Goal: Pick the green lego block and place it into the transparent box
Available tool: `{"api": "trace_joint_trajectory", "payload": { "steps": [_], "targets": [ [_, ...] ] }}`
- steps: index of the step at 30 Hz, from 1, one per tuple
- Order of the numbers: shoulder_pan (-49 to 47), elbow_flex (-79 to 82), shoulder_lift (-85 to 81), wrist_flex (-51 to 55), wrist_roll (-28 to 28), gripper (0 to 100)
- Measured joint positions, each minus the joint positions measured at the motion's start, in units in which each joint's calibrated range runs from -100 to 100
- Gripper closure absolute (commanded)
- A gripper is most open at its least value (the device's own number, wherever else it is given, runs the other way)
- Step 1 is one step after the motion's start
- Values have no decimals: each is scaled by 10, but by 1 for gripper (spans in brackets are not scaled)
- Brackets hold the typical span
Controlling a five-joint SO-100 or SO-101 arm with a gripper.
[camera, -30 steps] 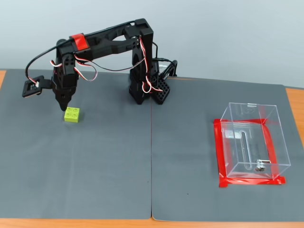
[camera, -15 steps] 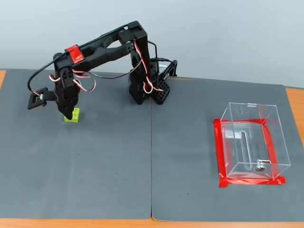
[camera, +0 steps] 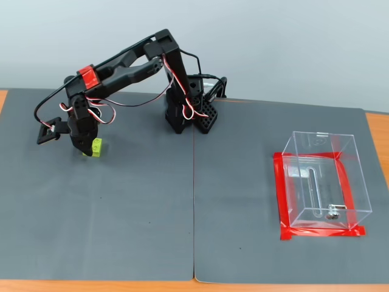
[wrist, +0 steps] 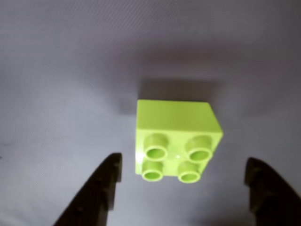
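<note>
The green lego block (wrist: pixel 176 141) is a lime square brick with four studs. In the wrist view it lies on the grey mat between my two dark fingertips, which stand wide apart on either side without touching it. My gripper (wrist: pixel 183 160) is open. In the fixed view the arm reaches to the left and the gripper (camera: pixel 85 149) is down at the mat over the block (camera: pixel 96 146). The transparent box (camera: pixel 355 173) stands far to the right on red tape (camera: pixel 282 194), with a small metal piece (camera: pixel 332 213) inside.
The arm's black base (camera: pixel 188 118) stands at the back middle of the grey mat (camera: pixel 194 213). A seam runs down the mat's middle. The wooden table edge (camera: pixel 377 128) shows at the right.
</note>
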Motion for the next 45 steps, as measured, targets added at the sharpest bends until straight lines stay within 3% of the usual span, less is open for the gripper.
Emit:
{"api": "trace_joint_trajectory", "payload": {
  "steps": [45],
  "targets": [
    [14,58,23,-75,3,71]
  ]
}}
